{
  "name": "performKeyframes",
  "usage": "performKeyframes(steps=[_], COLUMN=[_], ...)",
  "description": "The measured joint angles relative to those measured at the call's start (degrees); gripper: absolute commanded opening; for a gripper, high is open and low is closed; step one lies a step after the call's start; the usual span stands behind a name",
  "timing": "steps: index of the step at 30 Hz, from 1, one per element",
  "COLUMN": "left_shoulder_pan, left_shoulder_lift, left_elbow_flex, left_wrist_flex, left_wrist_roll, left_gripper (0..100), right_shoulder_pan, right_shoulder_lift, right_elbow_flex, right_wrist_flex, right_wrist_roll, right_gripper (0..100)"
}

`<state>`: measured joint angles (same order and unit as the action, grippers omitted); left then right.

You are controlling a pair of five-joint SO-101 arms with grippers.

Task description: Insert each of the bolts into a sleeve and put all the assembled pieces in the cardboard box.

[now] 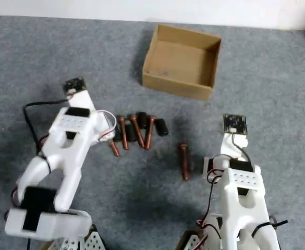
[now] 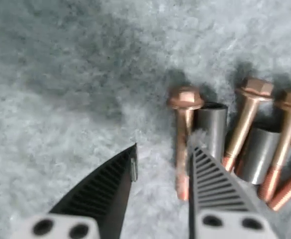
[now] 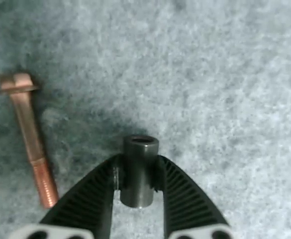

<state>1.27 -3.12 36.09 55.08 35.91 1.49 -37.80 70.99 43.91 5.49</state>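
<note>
- The right gripper [image 3: 138, 164] is clamped on a dark sleeve [image 3: 139, 172], which stands between its jaws with the open bore facing the wrist camera.
- A lone copper bolt [image 3: 28, 142] lies flat on the grey carpet [image 1: 277, 78] just beside that gripper, apart from the held sleeve.
- In the high view, this bolt [image 1: 184, 161] lies between the two arms, in front of the cardboard box [image 1: 175, 86].
- The left gripper [image 2: 164, 149] has its jaws spread apart over the carpet at the edge of the cluster of parts [image 1: 136, 130].
- The nearest bolt [image 2: 184, 139] lies along the inner side of one finger [image 2: 217, 184]; whether they touch is hard to tell.
- Next to that bolt lie a sleeve [image 2: 212, 129], a second bolt [image 2: 244, 122], another sleeve [image 2: 259, 152] and a third bolt [image 2: 282, 139], packed side by side.
- The cardboard box sits open-topped at the far side of the carpet, well apart from the cluster.
</note>
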Motion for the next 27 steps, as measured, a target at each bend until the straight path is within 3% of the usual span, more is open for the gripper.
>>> performKeyframes(steps=[6,15,17,20,27], left_shoulder_pan=[0.79,1.41,1.41,1.76,2.99], left_shoulder_lift=[13.45,16.97,17.23,17.32,17.41], left_elbow_flex=[-8.35,-10.55,-10.55,-10.90,-12.04], left_wrist_flex=[0.70,0.88,0.88,0.88,1.23], left_wrist_roll=[0.00,0.00,0.00,0.09,-3.08], left_gripper=[16,16,14,0,0], right_shoulder_pan=[0.00,0.00,0.00,0.00,0.00], right_shoulder_lift=[0.00,0.00,0.00,0.00,0.00], right_elbow_flex=[0.00,0.00,0.00,0.00,0.00], right_wrist_flex=[0.00,0.00,0.00,0.00,-1.49], right_wrist_roll=[0.00,0.00,0.00,0.00,0.00], right_gripper=[0.5,0.5,0.5,0.5,0.5])
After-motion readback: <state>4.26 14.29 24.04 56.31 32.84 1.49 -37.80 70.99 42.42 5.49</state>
